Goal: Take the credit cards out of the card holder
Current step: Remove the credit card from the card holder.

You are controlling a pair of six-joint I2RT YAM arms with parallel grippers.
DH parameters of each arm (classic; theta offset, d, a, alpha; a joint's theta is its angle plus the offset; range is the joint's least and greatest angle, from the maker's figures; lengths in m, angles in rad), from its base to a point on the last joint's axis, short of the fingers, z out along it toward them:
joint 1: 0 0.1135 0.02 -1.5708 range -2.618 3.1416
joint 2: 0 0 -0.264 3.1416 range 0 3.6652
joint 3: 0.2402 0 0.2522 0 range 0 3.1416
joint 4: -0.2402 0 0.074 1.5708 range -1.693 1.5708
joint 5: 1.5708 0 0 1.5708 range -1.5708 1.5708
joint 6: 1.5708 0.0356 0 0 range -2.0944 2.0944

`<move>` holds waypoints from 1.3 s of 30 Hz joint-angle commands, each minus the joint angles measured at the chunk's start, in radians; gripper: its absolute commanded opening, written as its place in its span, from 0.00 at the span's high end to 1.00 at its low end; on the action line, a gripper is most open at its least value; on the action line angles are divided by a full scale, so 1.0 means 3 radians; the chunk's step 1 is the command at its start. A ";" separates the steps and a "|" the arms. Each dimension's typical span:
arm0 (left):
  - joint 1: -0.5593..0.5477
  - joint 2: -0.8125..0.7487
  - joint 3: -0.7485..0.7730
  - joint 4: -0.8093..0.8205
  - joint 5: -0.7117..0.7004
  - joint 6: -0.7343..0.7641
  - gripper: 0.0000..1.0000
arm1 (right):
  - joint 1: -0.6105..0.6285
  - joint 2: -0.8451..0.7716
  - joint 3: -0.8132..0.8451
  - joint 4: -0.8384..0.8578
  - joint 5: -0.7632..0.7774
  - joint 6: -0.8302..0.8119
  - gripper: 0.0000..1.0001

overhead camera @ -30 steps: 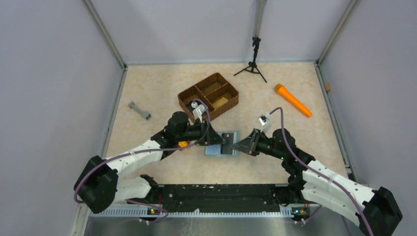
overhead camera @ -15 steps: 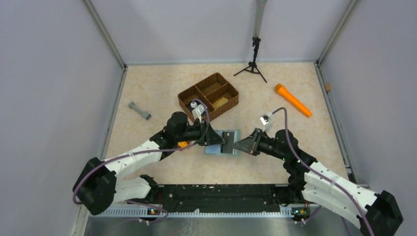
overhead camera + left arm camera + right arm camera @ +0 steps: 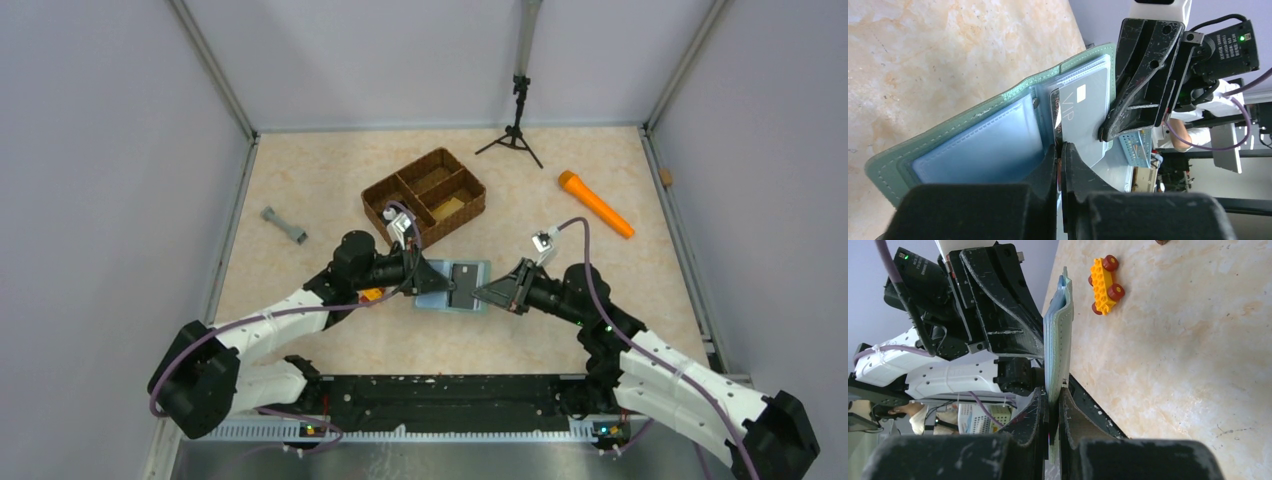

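Bright, even light, soft shadows; left pincer (image 3: pixel 1059 151) and right pincer (image 3: pixel 1052 396) blur near their lenses.

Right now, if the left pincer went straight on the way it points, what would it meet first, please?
Past the dark card it pinches, the left pincer would likely meet the right pincer clamping the card holder; depth is unclear.

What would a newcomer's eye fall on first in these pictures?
Two grippers meet at mid-table over the open card holder: the left gripper is shut on a dark card, and the right gripper is shut on the holder's edge. Behind them stands a brown basket, and an orange tool lies far right.
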State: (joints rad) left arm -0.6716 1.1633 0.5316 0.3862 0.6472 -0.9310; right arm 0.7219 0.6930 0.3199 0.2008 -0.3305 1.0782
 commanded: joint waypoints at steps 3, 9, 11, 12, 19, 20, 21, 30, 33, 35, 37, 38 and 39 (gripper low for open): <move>-0.0060 -0.0193 -0.0004 0.0575 0.0236 -0.0225 1.00 | -0.0011 -0.0047 0.0017 0.0408 -0.0089 0.0084 1.00; -0.0044 -0.0469 -0.0025 0.0308 0.0089 -0.0141 1.00 | -0.0047 -0.0148 -0.0053 0.0339 0.0028 0.0105 1.00; -0.0026 -0.0522 -0.0042 0.0240 0.0070 -0.0124 1.00 | -0.0062 -0.0221 -0.0119 0.0422 0.0060 0.0129 0.98; -0.0020 -0.0539 -0.0058 0.0237 0.0064 -0.0127 1.00 | -0.0064 -0.0263 -0.0155 0.0486 0.0070 0.0134 0.98; 0.0015 -0.0598 -0.0111 0.0198 0.0035 -0.0109 1.00 | -0.0067 -0.0443 -0.0224 0.0533 0.0142 0.0137 0.99; 0.0019 -0.0581 -0.0111 0.0202 0.0044 -0.0108 1.00 | -0.0072 -0.0436 -0.0215 0.0537 0.0132 0.0129 1.00; 0.0021 -0.0571 -0.0110 0.0212 0.0048 -0.0108 1.00 | -0.0072 -0.0434 -0.0213 0.0537 0.0131 0.0126 1.00; 0.0028 -0.0218 -0.0038 0.0437 0.0327 -0.0255 0.76 | -0.0075 -0.0333 -0.0211 0.0813 0.0001 0.0151 1.00; 0.0024 -0.0075 -0.0028 0.0642 0.0420 -0.0356 0.69 | -0.0075 -0.0254 -0.0202 0.0943 -0.0085 0.0174 1.00; 0.0024 -0.0033 -0.0016 0.0652 0.0424 -0.0353 0.66 | -0.0075 -0.0214 -0.0193 0.1001 -0.0130 0.0191 1.00; 0.0024 -0.0023 -0.0009 0.0649 0.0419 -0.0344 0.62 | -0.0075 -0.0194 -0.0192 0.1014 -0.0150 0.0195 1.00; 0.0022 -0.0033 0.0000 0.0590 0.0403 -0.0312 0.59 | -0.0076 -0.0198 -0.0192 0.1012 -0.0148 0.0194 1.00; 0.0022 -0.0051 0.0017 0.0479 0.0374 -0.0249 0.58 | -0.0075 -0.0205 -0.0192 0.1008 -0.0145 0.0191 1.00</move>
State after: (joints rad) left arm -0.6621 1.1511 0.5011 0.5014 0.7460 -1.0267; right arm 0.7025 0.6384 0.2417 0.3611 -0.3321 1.1229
